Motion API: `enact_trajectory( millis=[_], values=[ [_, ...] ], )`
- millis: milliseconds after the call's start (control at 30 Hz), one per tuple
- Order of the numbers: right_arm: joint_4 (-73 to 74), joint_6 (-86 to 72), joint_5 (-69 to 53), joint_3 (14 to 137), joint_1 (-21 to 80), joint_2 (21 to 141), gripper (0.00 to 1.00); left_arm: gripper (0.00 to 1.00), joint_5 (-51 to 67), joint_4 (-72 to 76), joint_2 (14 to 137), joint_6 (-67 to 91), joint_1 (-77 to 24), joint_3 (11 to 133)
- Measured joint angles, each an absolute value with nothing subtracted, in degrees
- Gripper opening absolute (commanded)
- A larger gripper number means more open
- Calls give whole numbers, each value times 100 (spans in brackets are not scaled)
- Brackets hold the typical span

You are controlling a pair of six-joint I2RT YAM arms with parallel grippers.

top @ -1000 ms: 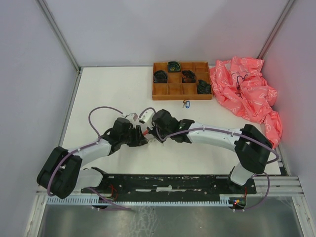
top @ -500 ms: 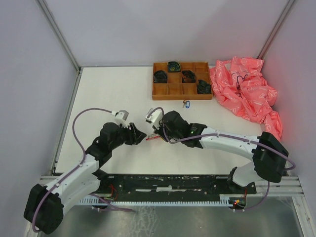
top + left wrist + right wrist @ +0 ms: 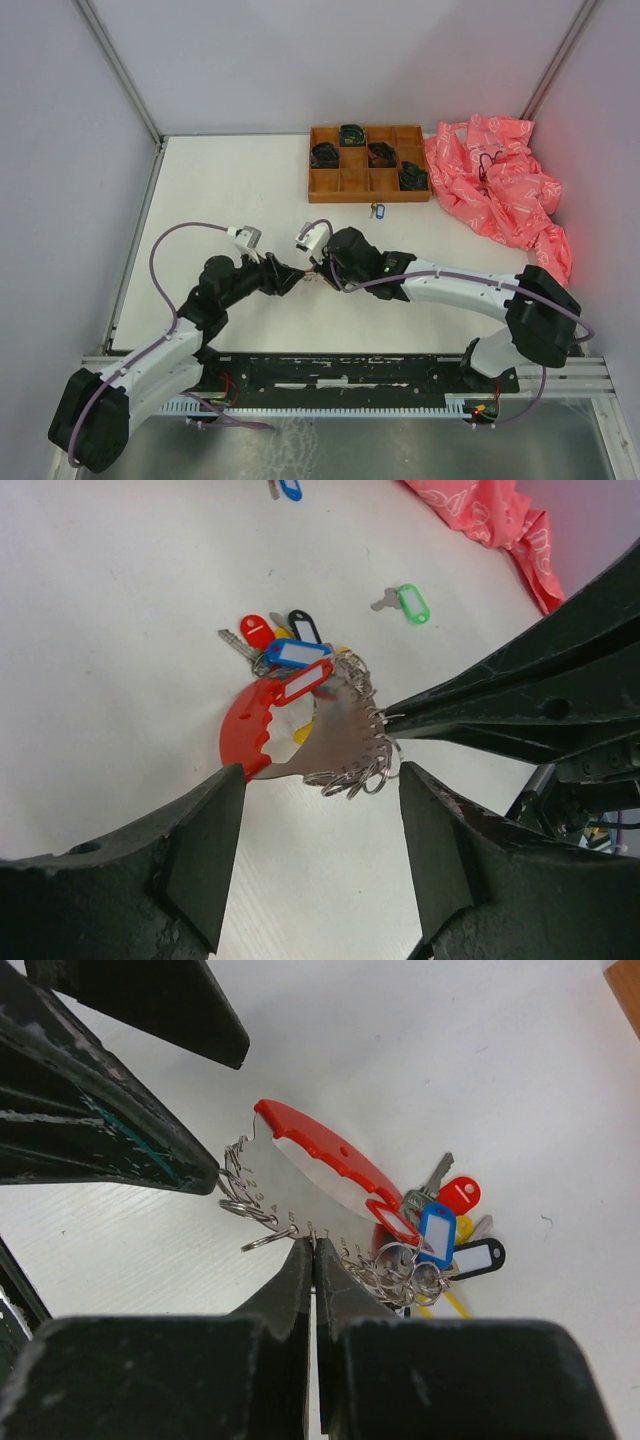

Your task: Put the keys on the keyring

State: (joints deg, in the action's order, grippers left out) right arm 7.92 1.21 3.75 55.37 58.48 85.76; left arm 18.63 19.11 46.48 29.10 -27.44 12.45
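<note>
The keyring (image 3: 262, 1222) is a bunch of thin silvery rings on a flat metal plate with a curved red strap (image 3: 322, 1157). Keys with red (image 3: 460, 1195), blue (image 3: 437, 1234) and black (image 3: 478, 1257) tags hang from it. My right gripper (image 3: 313, 1247) is shut on the plate's ringed edge. My left gripper (image 3: 320, 855) is open, its jaws on either side just short of the rings (image 3: 357, 770). A loose green-tagged key (image 3: 405, 602) lies on the table beyond. In the top view the two grippers, left (image 3: 291, 276) and right (image 3: 318, 270), nearly meet.
A brown wooden compartment tray (image 3: 340, 183) with dark coiled items stands at the back. A blue-tagged key (image 3: 377, 210) lies just in front of it. A crumpled pink bag (image 3: 500, 185) fills the back right, also seen in the left wrist view (image 3: 480, 515).
A second ago the left gripper was at the bunch; it has since risen and opened wider, staying close to the rings. The right gripper still holds the bunch.
</note>
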Motion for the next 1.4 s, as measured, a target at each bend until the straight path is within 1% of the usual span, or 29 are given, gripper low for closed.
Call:
enact_trajectory(
  millis=[267,500,700,833,967,1167,1267,1400],
  values=[
    [609,-113,338,5190,5725,8276,1,69,2093,2781,5065,2650,-2856,1236],
    [602,-491,252,5164,5457,8086,1,61,2469,3258,6071,2578,-3026,1404],
    [578,-991,80,5162,5113,8075,1,59,2587,3616,6604,2563,-3662,1444],
    [467,-1118,-89,5153,5068,8075,1,58,2598,3747,6886,2563,-4038,1474],
    [342,-1079,-180,5004,5028,8016,1,61,2429,3667,6611,2556,-4060,1472],
    [357,-921,-322,4772,4882,7784,1,74,1758,3153,5363,2381,-4060,1472],
    [355,-908,-482,4770,4847,7782,1,75,1435,2808,4987,2316,-4060,1500],
    [362,-937,-733,4764,4849,7854,1,75,1306,2528,5098,2311,-4060,1614]
  ],
)
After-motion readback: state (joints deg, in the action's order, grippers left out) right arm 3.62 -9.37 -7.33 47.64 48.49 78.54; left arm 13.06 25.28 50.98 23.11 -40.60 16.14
